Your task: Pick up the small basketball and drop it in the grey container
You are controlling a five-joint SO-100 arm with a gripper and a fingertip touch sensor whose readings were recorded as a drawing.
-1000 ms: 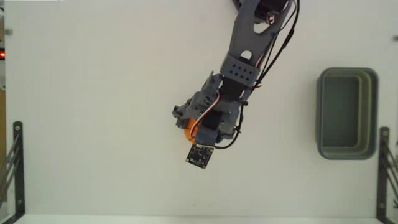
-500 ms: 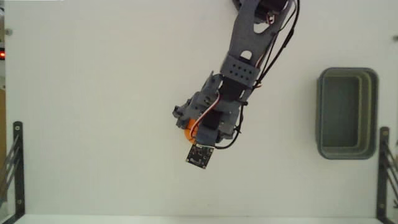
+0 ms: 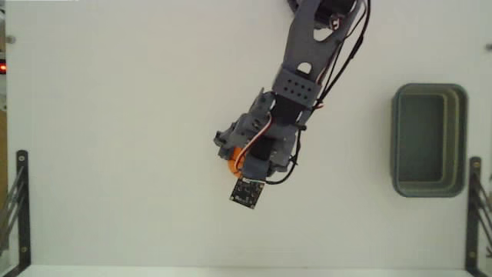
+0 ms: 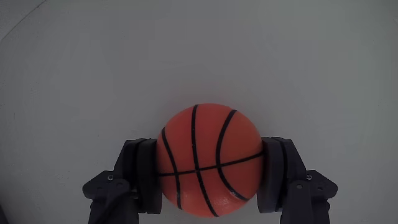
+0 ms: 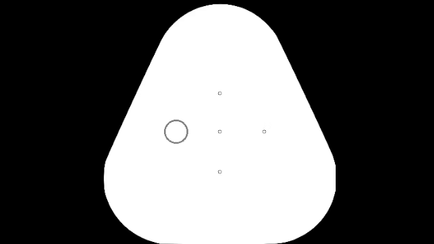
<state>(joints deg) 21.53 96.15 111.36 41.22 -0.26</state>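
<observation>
The small basketball [image 4: 208, 158], orange with black seam lines, sits between my gripper's [image 4: 209, 167] two dark pads [image 4: 146, 174], which touch it on both sides, so the gripper is shut on the ball. In the fixed view only a sliver of the basketball [image 3: 234, 163] shows under the gripper [image 3: 237, 158], near the middle of the white table. Whether the ball rests on the table or is lifted off it cannot be told. The grey container [image 3: 396, 138] stands empty at the right side, well apart from the arm.
The arm [image 3: 307, 61] reaches in from the top edge of the fixed view. Black metal brackets stand at the lower left [image 3: 21, 208] and lower right [image 3: 475, 208] table edges. A small camera board [image 3: 247, 192] hangs off the wrist.
</observation>
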